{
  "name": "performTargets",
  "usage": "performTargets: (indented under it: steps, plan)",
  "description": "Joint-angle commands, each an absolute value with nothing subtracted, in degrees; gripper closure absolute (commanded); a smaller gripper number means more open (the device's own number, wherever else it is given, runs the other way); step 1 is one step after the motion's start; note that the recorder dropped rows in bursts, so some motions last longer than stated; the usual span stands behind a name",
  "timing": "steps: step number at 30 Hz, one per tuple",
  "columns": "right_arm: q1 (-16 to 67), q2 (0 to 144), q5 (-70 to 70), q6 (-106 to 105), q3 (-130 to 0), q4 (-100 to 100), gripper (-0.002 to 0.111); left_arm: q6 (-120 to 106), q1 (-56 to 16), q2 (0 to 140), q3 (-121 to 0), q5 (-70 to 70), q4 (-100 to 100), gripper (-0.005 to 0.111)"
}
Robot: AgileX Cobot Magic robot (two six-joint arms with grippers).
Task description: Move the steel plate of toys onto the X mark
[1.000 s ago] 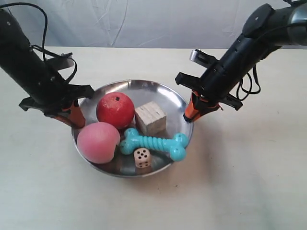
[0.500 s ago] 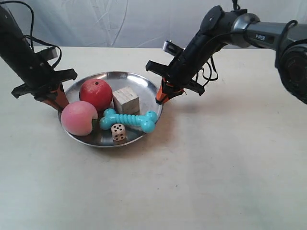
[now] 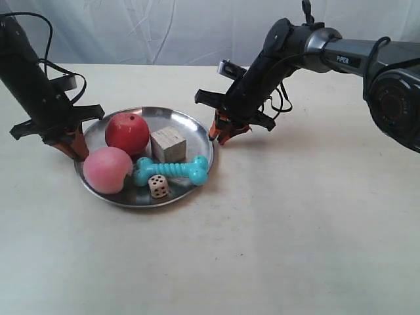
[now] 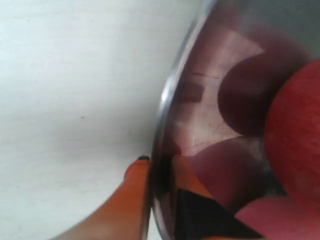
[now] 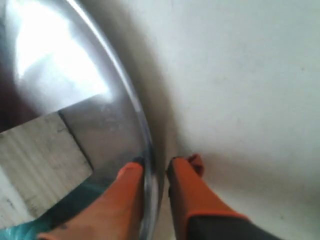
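The steel plate [image 3: 191, 123] sits on the beige table, holding a red apple [image 3: 127, 133], pink peach [image 3: 107, 170], wooden cube [image 3: 168, 144], turquoise bone [image 3: 172, 170] and dotted die [image 3: 158, 186]. At the exterior view's left, my left gripper [image 3: 73, 147] is shut on the rim beside the apple and peach. The left wrist view shows that gripper [image 4: 159, 172] with one orange finger on each side of the rim [image 4: 165, 100]. My right gripper [image 3: 220, 131] has opened around the opposite rim near the cube. Up close it [image 5: 152, 167] straddles the rim [image 5: 125, 85], with the cube [image 5: 35, 155] just inside. No X mark shows.
A pale cloth backdrop [image 3: 170, 33] hangs behind the table's far edge. Black cables [image 3: 279, 105] loop around the right arm's wrist. Bare table surface [image 3: 295, 230] stretches in front of and to the right of the plate.
The plate, just released by the right gripper, has moved toward the exterior view's left and looks smaller and lower. The toys kept their places on it.
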State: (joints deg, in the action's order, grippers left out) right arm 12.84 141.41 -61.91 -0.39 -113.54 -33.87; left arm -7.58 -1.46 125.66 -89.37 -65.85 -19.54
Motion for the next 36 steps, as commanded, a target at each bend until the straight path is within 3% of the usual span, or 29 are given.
performTargets:
  steps: [1, 10, 14, 16, 18, 20, 23, 29, 36]
  plan:
    - [12.4, 140.6, -61.3, 0.0, -114.2, -33.2, 0.072, -6.2, -1.3, 125.4, -89.5, -66.5, -14.4, 0.098]
    - [12.4, 140.6, -63.0, 0.0, -114.2, -32.7, 0.072, -4.9, -1.2, 125.4, -89.5, -69.5, -14.8, 0.053]
    - [12.4, 140.2, -64.3, 0.0, -114.6, -31.5, 0.072, -4.7, -1.2, 125.2, -89.5, -69.6, -13.7, 0.047]
    - [12.4, 138.6, -63.1, 0.0, -114.6, -29.3, 0.074, -4.7, -1.1, 124.0, -89.5, -68.7, -13.0, 0.050]
    - [12.4, 136.0, -61.0, 0.0, -114.6, -25.3, 0.086, -4.7, -0.9, 122.1, -89.5, -66.8, -12.9, 0.059]
    - [12.4, 132.1, -59.5, 0.0, -114.6, -20.0, 0.108, -4.7, -0.5, 118.7, -89.5, -64.3, -12.3, 0.078]
    - [12.4, 125.8, -59.8, 0.0, -114.6, -12.8, 0.108, -4.8, 0.1, 112.7, -89.5, -59.4, -10.1, 0.107]
    - [12.7, 110.3, -60.4, 0.0, -109.6, -10.7, 0.108, -6.7, 0.4, 93.9, -83.3, -49.1, -11.9, 0.106]
    - [16.6, 81.5, -49.6, -3.0, -87.7, -11.5, 0.108, -10.7, 0.4, 64.6, -65.7, -36.9, -15.0, 0.106]
